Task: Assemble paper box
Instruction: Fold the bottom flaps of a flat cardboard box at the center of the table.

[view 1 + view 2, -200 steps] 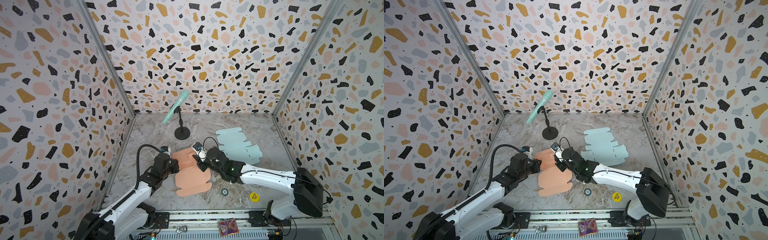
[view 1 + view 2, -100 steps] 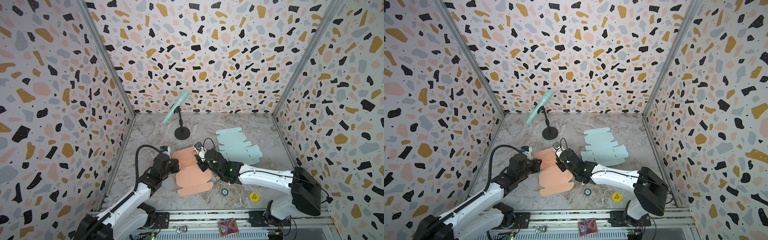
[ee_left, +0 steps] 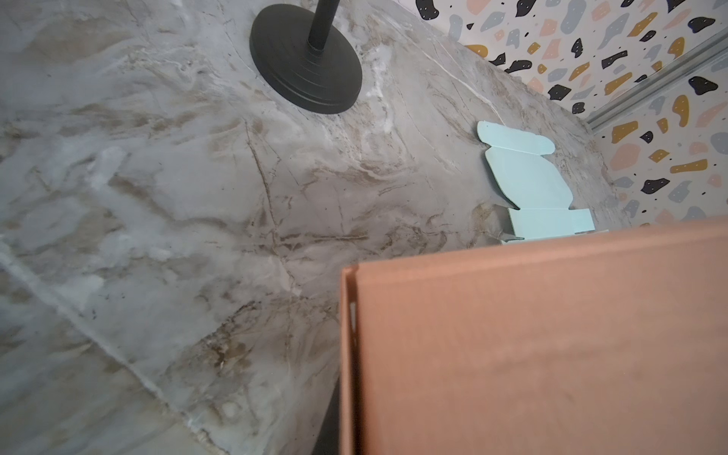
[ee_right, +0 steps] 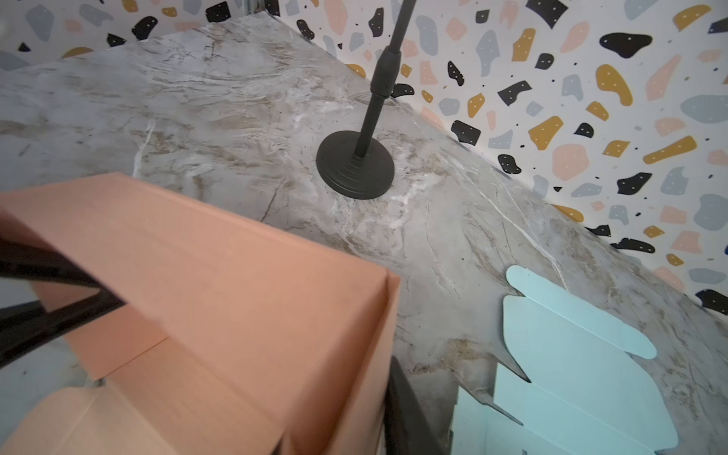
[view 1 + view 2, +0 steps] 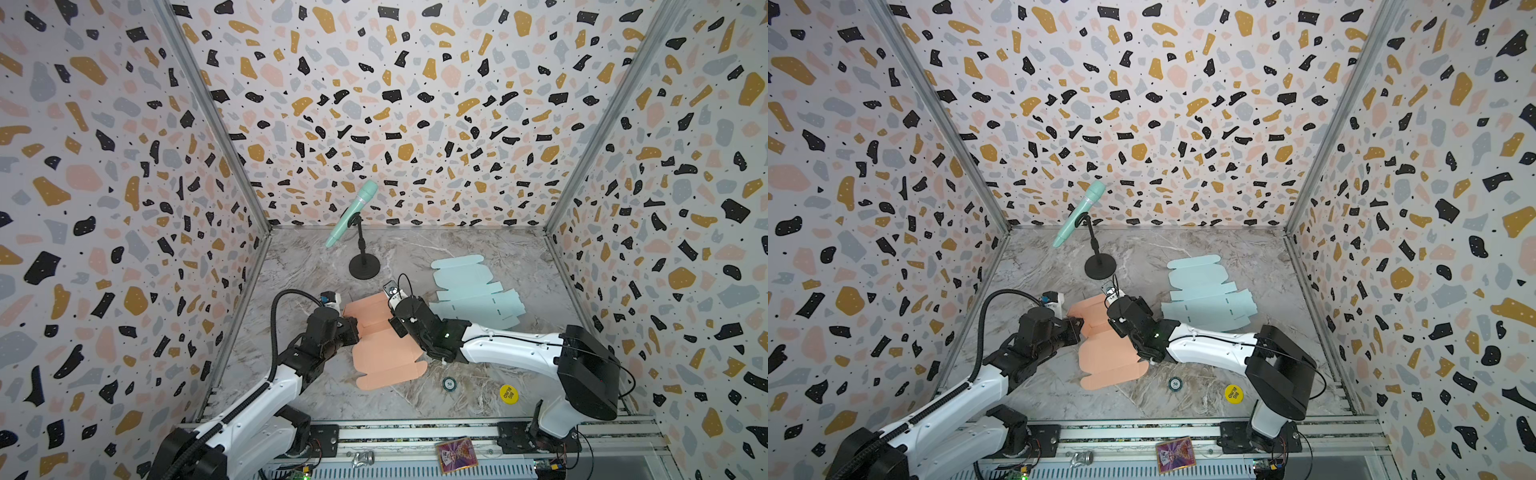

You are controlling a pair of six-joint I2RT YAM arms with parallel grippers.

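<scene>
Standing at the front rail, I see nearest me a purple card (image 5: 456,459) on the frame, then a yellow "BIG BLIND" chip (image 5: 508,392) and a smaller dark poker chip (image 5: 449,383) on the marble tabletop (image 5: 299,266). Past those, at the centre, lies the salmon paper box blank (image 5: 382,353), its near panels flat and its far panels being raised.

The left gripper (image 5: 351,328) comes in from seven o'clock, forearm low and reaching forward, closed tight on the blank's nine-o'clock edge. The right gripper (image 5: 397,322) reaches in from four o'clock, elbow well above the tabletop, wrist turned across the blank's three-o'clock side. Its wrist view shows a dark finger (image 4: 409,409) against a lifted salmon wall, but I cannot tell whether the jaws are clamped or merely close to it.

To fold well, I judge the left should keep the sheet pinned while the right creases along the scored line, pushing the wall fully upright before letting go; uneven pressure could skew the panel or slide the sheet.

Farther off at two o'clock a mint box blank (image 5: 473,291) lies flat and untouched. At twelve o'clock stands a black stand (image 5: 364,266) carrying a mint microphone (image 5: 351,212), near the back wall.
</scene>
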